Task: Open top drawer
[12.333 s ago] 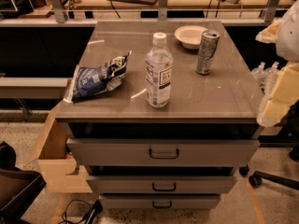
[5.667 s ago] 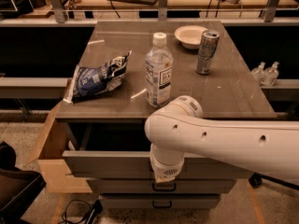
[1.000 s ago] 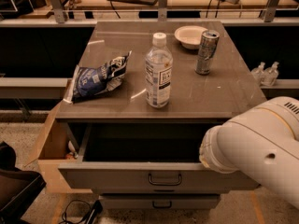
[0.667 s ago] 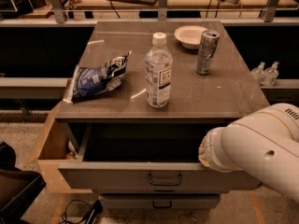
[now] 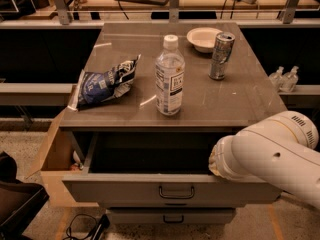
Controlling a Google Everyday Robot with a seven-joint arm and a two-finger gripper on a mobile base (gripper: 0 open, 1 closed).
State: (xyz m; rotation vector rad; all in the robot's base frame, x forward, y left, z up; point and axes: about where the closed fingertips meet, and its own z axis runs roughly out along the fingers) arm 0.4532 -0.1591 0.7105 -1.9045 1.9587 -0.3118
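The top drawer is pulled well out from under the grey tabletop. Its wide grey front faces me with a small dark loop handle at centre, and its dark inside shows nothing in it. My white arm reaches in from the right and its rounded end rests over the drawer's right front corner. The gripper is mostly hidden behind the arm, so I see only its fingertips. Nothing touches the handle.
On the tabletop stand a water bottle, a drink can, a white bowl and a blue chip bag. A narrower lower drawer is shut. A cardboard box stands left; small bottles stand right.
The top drawer went from shut to pulled well out. My arm moved from the drawer's centre front to its right corner. In the last second almost nothing moved.
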